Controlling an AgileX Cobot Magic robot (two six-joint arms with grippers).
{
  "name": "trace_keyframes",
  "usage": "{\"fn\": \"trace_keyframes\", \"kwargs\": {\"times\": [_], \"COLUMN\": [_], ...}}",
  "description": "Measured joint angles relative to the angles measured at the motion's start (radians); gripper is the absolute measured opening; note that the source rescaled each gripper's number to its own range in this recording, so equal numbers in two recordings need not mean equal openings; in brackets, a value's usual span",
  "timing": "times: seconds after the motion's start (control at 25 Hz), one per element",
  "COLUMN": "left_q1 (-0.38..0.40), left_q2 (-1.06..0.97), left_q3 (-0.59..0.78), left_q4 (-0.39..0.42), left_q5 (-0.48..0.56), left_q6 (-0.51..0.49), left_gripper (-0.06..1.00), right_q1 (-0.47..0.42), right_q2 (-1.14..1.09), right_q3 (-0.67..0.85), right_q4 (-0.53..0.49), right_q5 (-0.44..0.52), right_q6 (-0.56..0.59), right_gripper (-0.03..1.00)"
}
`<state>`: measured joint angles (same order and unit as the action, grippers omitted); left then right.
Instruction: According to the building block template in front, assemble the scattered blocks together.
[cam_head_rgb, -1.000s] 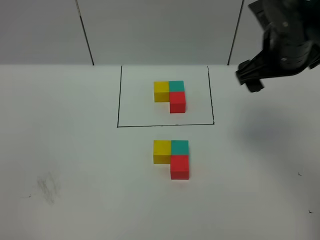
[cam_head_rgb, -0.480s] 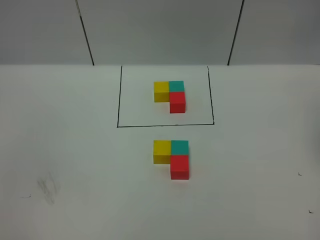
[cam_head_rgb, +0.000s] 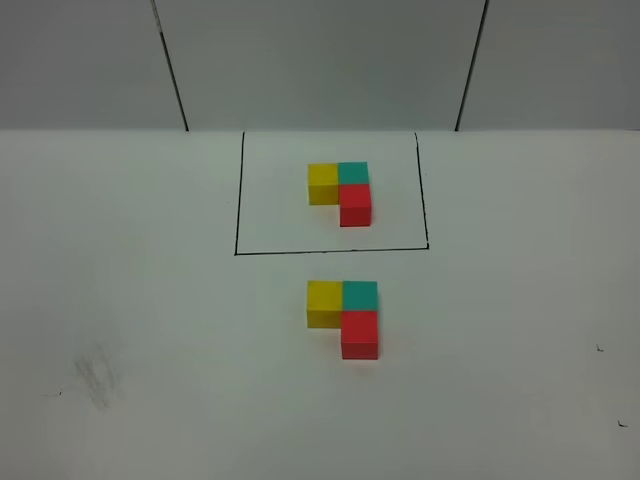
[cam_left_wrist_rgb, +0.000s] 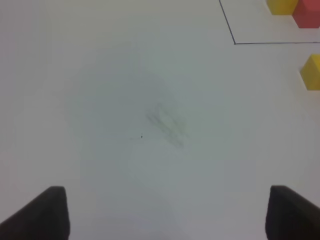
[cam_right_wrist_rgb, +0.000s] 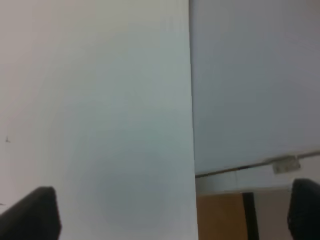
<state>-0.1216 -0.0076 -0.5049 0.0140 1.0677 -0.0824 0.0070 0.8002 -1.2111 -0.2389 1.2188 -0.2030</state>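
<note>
The building block template (cam_head_rgb: 340, 192), an L of yellow, teal and red cubes, sits inside a thin black rectangle (cam_head_rgb: 330, 251) at the back of the white table. In front of it the scattered blocks lie joined in the same L: yellow (cam_head_rgb: 324, 302), teal (cam_head_rgb: 360, 295), red (cam_head_rgb: 360, 334). Neither gripper appears in the exterior high view. My left gripper (cam_left_wrist_rgb: 162, 215) is open over bare table, with the yellow block (cam_left_wrist_rgb: 311, 71) far off to one side. The right gripper (cam_right_wrist_rgb: 175, 215) is open too, with nothing between its fingers.
A grey smudge (cam_head_rgb: 95, 375) marks the table at front left, also under the left gripper as a smudge (cam_left_wrist_rgb: 167, 125). The right wrist view shows the table's edge (cam_right_wrist_rgb: 191, 100), with floor and a brown panel (cam_right_wrist_rgb: 220, 217) beyond it.
The right arm, at the upper right one second ago, has left the exterior high view. The blocks have not moved.
</note>
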Motion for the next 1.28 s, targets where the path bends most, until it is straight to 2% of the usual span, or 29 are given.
{"fn": "trace_keyframes", "kwargs": {"times": [0.2,0.36,0.72,0.92,1.16,1.28], "left_q1": [0.0,0.0,0.0,0.0,0.0,0.0], "left_q2": [0.0,0.0,0.0,0.0,0.0,0.0], "left_q3": [0.0,0.0,0.0,0.0,0.0,0.0], "left_q4": [0.0,0.0,0.0,0.0,0.0,0.0], "left_q5": [0.0,0.0,0.0,0.0,0.0,0.0], "left_q6": [0.0,0.0,0.0,0.0,0.0,0.0], "left_gripper": [0.76,0.76,0.76,0.76,0.76,0.76], "right_q1": [0.0,0.0,0.0,0.0,0.0,0.0], "right_q2": [-0.272,-0.45,-0.743,-0.808,-0.808,-0.808], "right_q3": [0.124,0.208,0.387,0.518,0.641,0.692], "right_q4": [0.0,0.032,0.206,0.251,0.272,0.295], "right_q5": [0.005,0.004,0.005,-0.023,-0.156,-0.181], "right_q6": [0.096,0.125,0.16,0.174,0.216,0.233], "right_gripper": [0.87,0.83,0.82,0.82,0.82,0.82]}}
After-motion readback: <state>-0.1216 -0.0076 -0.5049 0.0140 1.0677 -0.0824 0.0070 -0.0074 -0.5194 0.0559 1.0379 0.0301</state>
